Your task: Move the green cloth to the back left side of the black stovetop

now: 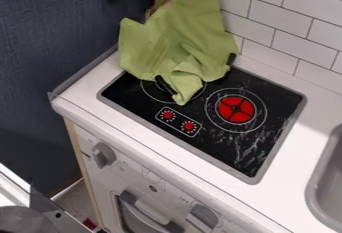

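Observation:
The black gripper (198, 72) is low over the back left of the black stove top (277, 97), mostly hidden under a green cloth (177, 37). One dark fingertip (162, 84) pokes out at the cloth's lower left, and another (232, 58) shows at its right edge, so the two stand wide apart. The cloth drapes over the gripper in loose folds, and its lower corner hangs over the left burner. Whether any fold lies between the fingers is hidden.
A red-centred burner (235, 109) and two red knobs lie right and in front of the cloth. The grey sink (324, 192) is at the right edge. White wall tiles (287, 32) stand behind; a dark blue wall (53, 32) is left.

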You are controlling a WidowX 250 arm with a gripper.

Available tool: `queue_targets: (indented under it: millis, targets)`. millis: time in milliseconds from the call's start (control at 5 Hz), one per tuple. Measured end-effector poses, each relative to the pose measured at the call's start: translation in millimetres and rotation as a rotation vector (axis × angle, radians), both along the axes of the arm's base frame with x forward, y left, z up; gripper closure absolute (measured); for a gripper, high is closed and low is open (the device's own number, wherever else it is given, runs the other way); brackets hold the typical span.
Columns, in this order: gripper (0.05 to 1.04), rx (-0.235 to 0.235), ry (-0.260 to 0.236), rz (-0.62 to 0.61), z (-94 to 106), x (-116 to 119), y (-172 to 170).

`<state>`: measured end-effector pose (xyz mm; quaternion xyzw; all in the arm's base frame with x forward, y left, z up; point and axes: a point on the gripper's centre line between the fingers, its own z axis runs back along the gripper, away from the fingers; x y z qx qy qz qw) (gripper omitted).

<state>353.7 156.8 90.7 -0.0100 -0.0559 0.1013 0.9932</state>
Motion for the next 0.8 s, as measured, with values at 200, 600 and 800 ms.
queue_targets:
  millis: [200, 600, 800]
  targets:
    - [0.083, -0.071, 0.042, 0.068, 2.0, -17.9, -24.7]
    - [0.083, -0.004, 0.095, 0.106, -12.7, -48.1, -88.3]
    - [0.083, 0.056, 0.130, 0.102, -17.4, -53.2, -107.8]
